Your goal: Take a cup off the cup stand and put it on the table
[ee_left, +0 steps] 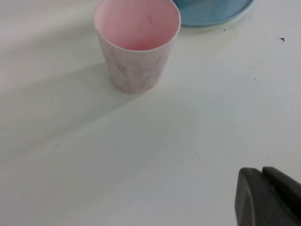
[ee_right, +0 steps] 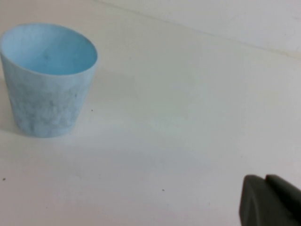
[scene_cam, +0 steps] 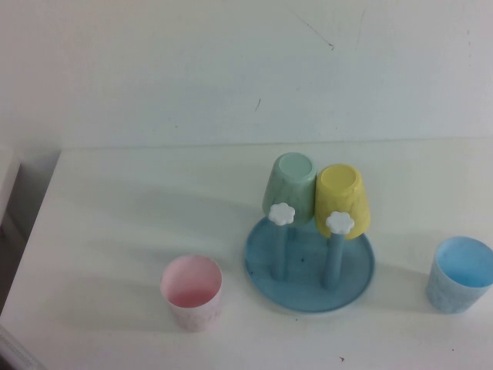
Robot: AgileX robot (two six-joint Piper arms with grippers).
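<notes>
The cup [scene_cam: 192, 292] stands upright on the counter [scene_cam: 115, 216], just left of the cup stand [scene_cam: 310, 266], apart from its rim. The left claw [ee_left: 268, 197] hangs near it, the right claw [ee_right: 270, 200] near the blue tumbler [scene_cam: 460, 274]; both are clenched shut, holding nothing.

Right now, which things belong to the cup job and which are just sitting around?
Job: pink cup, upright on the table; cup stand; left gripper, low beside the cup.
Bystanders: blue cup, mint cup, yellow cup, right gripper.

Each wrist view shows a dark grey, matte, rounded-edged left claw [ee_left: 268, 197] and right claw [ee_right: 270, 200].
</notes>
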